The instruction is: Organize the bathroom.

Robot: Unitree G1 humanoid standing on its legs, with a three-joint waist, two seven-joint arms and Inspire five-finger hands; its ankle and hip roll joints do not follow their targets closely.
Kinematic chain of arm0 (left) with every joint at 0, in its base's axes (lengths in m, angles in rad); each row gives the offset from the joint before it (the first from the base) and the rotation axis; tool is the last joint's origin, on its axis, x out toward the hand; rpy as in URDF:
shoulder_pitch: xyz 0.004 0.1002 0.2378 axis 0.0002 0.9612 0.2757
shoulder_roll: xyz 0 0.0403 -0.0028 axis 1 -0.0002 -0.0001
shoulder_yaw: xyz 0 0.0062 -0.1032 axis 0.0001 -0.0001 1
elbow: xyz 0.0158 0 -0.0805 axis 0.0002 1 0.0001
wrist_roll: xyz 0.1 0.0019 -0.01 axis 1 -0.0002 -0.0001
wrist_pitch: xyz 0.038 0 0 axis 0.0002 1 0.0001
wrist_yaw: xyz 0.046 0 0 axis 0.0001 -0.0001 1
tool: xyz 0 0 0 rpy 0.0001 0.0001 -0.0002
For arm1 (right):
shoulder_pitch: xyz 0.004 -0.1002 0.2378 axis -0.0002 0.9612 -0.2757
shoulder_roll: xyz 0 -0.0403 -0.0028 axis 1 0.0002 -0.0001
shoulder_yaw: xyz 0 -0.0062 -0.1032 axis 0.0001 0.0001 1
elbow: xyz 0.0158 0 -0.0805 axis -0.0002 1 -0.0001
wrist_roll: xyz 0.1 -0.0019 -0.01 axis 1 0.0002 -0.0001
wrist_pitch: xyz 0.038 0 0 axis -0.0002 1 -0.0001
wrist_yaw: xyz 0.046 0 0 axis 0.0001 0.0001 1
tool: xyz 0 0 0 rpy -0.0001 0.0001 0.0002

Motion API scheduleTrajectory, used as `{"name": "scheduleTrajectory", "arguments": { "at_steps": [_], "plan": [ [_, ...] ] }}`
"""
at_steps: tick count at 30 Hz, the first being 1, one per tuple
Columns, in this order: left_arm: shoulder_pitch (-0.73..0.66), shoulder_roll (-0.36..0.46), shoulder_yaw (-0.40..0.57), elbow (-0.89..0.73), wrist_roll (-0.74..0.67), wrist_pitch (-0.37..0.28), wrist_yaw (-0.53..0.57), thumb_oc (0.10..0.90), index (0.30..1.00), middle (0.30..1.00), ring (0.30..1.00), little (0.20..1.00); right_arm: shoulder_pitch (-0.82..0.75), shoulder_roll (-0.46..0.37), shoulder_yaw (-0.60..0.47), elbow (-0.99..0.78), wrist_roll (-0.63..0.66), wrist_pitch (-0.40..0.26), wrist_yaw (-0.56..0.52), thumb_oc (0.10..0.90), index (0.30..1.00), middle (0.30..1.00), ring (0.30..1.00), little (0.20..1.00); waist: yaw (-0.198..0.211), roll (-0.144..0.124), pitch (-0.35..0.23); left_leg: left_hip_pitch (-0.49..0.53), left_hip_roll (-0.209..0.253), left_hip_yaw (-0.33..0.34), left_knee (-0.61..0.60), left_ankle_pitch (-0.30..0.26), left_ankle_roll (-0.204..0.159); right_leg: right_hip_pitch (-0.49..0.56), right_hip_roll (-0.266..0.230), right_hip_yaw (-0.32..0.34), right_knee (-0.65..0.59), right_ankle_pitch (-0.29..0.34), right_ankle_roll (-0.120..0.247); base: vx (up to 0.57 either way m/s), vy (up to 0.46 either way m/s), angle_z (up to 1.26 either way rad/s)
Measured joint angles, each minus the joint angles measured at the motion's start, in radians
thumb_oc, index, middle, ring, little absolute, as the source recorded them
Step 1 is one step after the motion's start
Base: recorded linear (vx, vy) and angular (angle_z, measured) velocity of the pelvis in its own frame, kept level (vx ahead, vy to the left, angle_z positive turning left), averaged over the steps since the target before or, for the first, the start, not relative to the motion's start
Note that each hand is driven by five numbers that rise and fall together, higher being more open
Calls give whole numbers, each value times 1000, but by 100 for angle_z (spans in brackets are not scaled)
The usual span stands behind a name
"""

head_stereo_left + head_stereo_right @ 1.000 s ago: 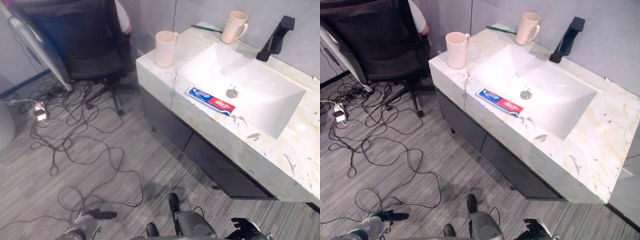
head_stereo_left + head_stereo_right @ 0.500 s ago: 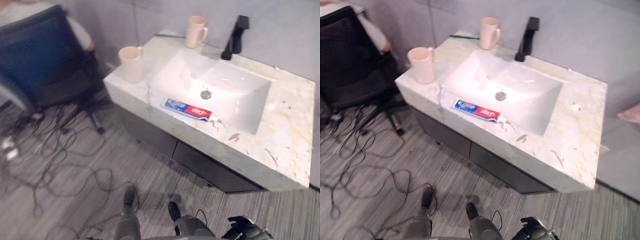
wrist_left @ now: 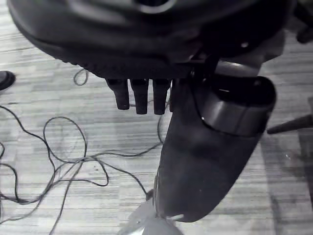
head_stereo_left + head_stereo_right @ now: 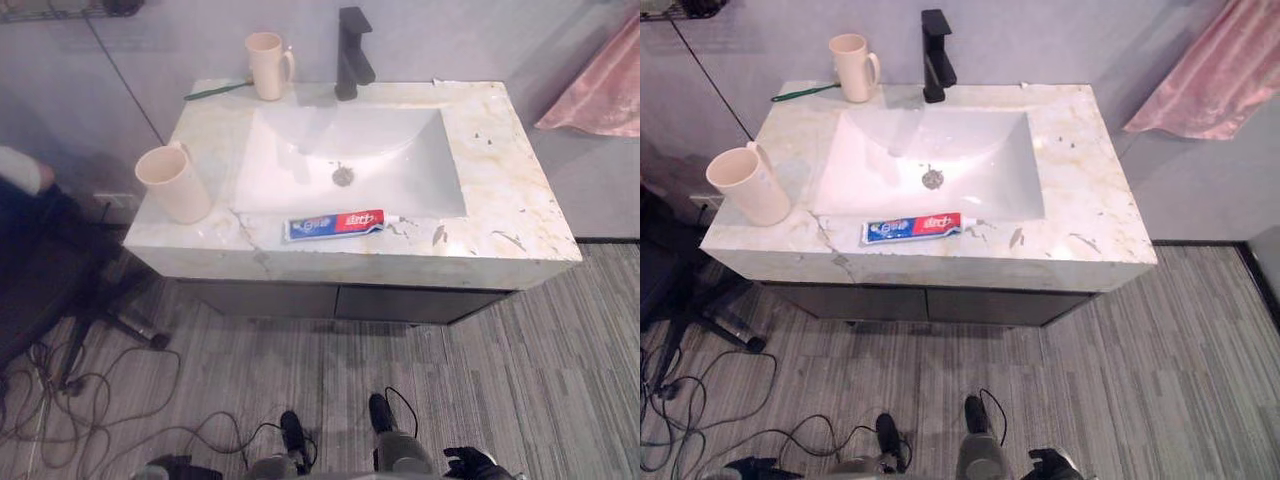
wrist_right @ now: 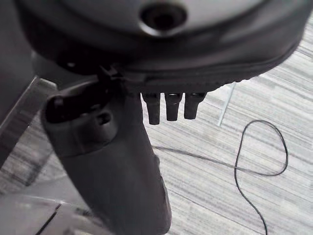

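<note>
At the bottom edge of the left eye view both hands hang low over the striped grey floor (image 4: 520, 340): the left hand (image 4: 170, 468) at lower left, the right hand (image 4: 470, 464) at lower right. In its own wrist view the left hand (image 3: 146, 93) has its fingers (image 3: 139, 98) straight and relaxed, with nothing between them and the thumb (image 3: 210, 147). The right hand (image 5: 161, 93) reads the same, fingers (image 5: 168, 107) straight beside the thumb (image 5: 112, 166), holding nothing.

Above them, across the middle of the frame, stands the marble vanity counter (image 4: 520, 215) with a dark cabinet (image 4: 330, 302) under it. On the counter's front rim, just below the white sink basin (image 4: 400, 170), lies a toothpaste tube (image 4: 335, 224), flat and roughly parallel to the edge. A cream mug (image 4: 174, 183) stands upright at the counter's left front corner.

Further up, along the back edge, a second cream mug (image 4: 266, 64) stands beside the black faucet (image 4: 352, 52), and a green toothbrush (image 4: 218, 90) lies on the counter left of that mug. A pink towel (image 4: 600, 85) hangs at the upper right. An office chair base (image 4: 100, 315) shows at the left edge.
</note>
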Motion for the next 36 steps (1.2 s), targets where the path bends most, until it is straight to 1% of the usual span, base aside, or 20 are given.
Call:
{"name": "scheduleTrajectory", "arguments": {
  "at_steps": [2, 4, 5, 6, 7, 9, 11, 14, 16, 17, 18, 19, 20, 22, 24, 25, 27, 28, 30, 36],
  "plan": [
    [3, -2, 1, 1, 0, -1, -5, 800, 900, 900, 900, 900, 0, -4, -10, 0, 2, 9, -14, 800, 900, 900, 900, 900, 14, -8, -6, 16, -3, 1, -2, -9, -7, 0, 0, 7, 7, 9, 13, 45, 146, -39],
    [18, 7, 2, -1, -1, -2, -4, 800, 900, 900, 900, 900, 0, -1, -11, -6, 2, 10, -20, 800, 900, 900, 900, 900, 36, -40, -30, 31, -15, 37, -5, -15, -7, 4, -10, -16, -15, 8, 16, 23, 108, -67],
    [37, 14, 7, -3, 0, -1, -1, 800, 900, 900, 900, 900, -2, 1, -12, -13, 4, 10, -20, 800, 900, 900, 900, 900, 58, -65, -46, 46, -21, 84, -13, -18, -6, 7, -25, -70, -40, -17, 6, -18, 88, -91],
    [53, 15, 7, -11, 0, 4, 6, 800, 900, 900, 900, 900, -6, -4, -13, -24, 5, 10, -22, 800, 900, 900, 900, 900, 69, -68, -53, 49, -11, 113, -1, -17, -5, 26, -40, -126, -74, -67, 7, -34, 92, -89],
    [62, 15, 7, -13, 1, 4, 6, 800, 900, 900, 900, 900, -7, -7, -14, -38, 7, 11, -23, 800, 900, 900, 900, 900, 75, -61, -56, 48, 2, 129, 5, -23, 0, 33, -40, -159, -75, -78, -1, -47, 71, -63],
    [78, 25, 6, -20, 27, 6, 19, 800, 900, 900, 900, 900, 0, -8, -14, -79, 36, 22, -22, 800, 900, 900, 900, 900, 78, -74, -74, 47, 5, 142, 25, -45, -9, 31, -62, -185, -35, -79, -7, -52, 77, -26],
    [88, 33, 1, -34, 40, 11, 23, 800, 900, 900, 900, 900, 21, -12, -15, -110, 42, 48, -21, 800, 900, 900, 900, 900, 75, -103, -100, 46, -13, 136, 57, -62, -15, 31, -75, -175, -22, -13, 62, -89, 94, 1],
    [92, 29, -1, -65, 40, 30, 13, 800, 900, 900, 900, 900, 26, -30, -18, -135, 42, 55, -22, 800, 900, 900, 900, 900, 76, -89, -114, 24, -17, 131, 80, -74, -6, 16, -71, -167, -18, 19, 80, -172, 65, -22],
    [79, 23, 1, -105, 39, 52, 16, 800, 900, 900, 900, 900, -15, -52, -12, -169, 41, 64, -11, 800, 900, 900, 900, 900, 80, -53, -102, -10, -2, 123, 101, -75, 36, -30, -43, -153, -19, 121, 110, -267, 18, -62],
    [63, 16, 5, -104, 29, 66, 29, 800, 900, 900, 900, 900, -57, -61, 9, -170, 37, 63, -4, 800, 900, 900, 900, 900, 78, -12, -89, -28, 44, 144, 101, -63, 59, -44, -31, -168, 5, 146, 121, -262, -59, -39],
    [50, 15, 6, -107, 24, 70, 45, 800, 900, 900, 900, 900, -68, -65, 35, -163, 34, 65, -2, 800, 900, 900, 900, 900, 80, 3, -88, -32, 59, 141, 99, -59, 63, -74, -38, -210, 133, 76, 49, -247, -148, -19],
    [46, 18, 6, -125, 17, 57, 62, 800, 900, 900, 900, 900, -73, -65, 84, -150, 35, 72, 11, 800, 900, 900, 900, 900, 101, 13, -98, -33, 74, 145, 98, -51, 56, -88, -57, -260, 310, -27, 14, -313, -270, -28],
    [43, 26, 6, -132, 3, 55, 79, 800, 900, 900, 900, 900, -70, -62, 124, -144, 25, 72, 15, 800, 900, 900, 900, 900, 135, 7, -107, -24, 76, 168, 94, -42, 35, -69, -83, -296, 378, -109, 12, -253, -255, -41],
    [58, 36, 24, -126, -15, 68, 107, 800, 900, 900, 900, 900, -74, -41, 131, -153, 25, 55, 17, 800, 900, 900, 900, 900, 172, -30, -126, -35, 72, 203, 100, -41, 18, -1, -114, -350, 304, -169, 35, -259, -203, -65],
    [65, 35, 33, -105, -42, 90, 120, 800, 900, 900, 900, 900, -101, -37, 145, -171, 25, 32, 17, 800, 900, 900, 900, 900, 179, -76, -130, -60, 58, 218, 120, -31, -4, 76, -105, -347, 119, -141, 63, -245, -186, -42],
    [69, 31, 33, -94, -50, 94, 120, 800, 900, 900, 900, 900, -113, -36, 147, -170, 28, 25, 17, 800, 900, 900, 900, 900, 182, -86, -124, -62, 50, 222, 125, -25, -14, 108, -100, -344, 46, -142, 72, -113, -98, -14],
    [72, 18, 33, -88, -50, 93, 121, 800, 900, 900, 900, 900, -116, -42, 146, -165, 34, 28, 14, 800, 900, 900, 900, 900, 184, -77, -119, -66, 61, 213, 136, -21, -21, 126, -89, -343, 6, -123, 85, -61, -45, -10],
    [77, 2, 32, -89, -52, 92, 117, 800, 900, 900, 900, 900, -120, -53, 144, -164, 35, 31, 13, 800, 900, 900, 900, 900, 185, -61, -122, -77, 73, 162, 139, -14, -45, 133, -70, -341, -32, -111, 68, -106, -59, -3],
    [112, -17, 33, -109, -61, 94, 108, 800, 900, 900, 900, 900, -100, -84, 131, -170, 33, 39, 17, 800, 900, 900, 900, 900, 177, -36, -114, -82, 90, 114, 129, 15, -51, 138, -37, -344, -66, -87, 52, -100, -55, -3],
    [140, -36, 46, -117, -89, 97, 104, 800, 900, 900, 900, 900, -42, -125, 97, -171, 31, 78, 15, 800, 900, 900, 900, 900, 146, -15, -111, -73, 107, 99, 95, 47, -56, 153, -10, -353, -90, -77, 45, -27, -67, 5]
  ]
}}
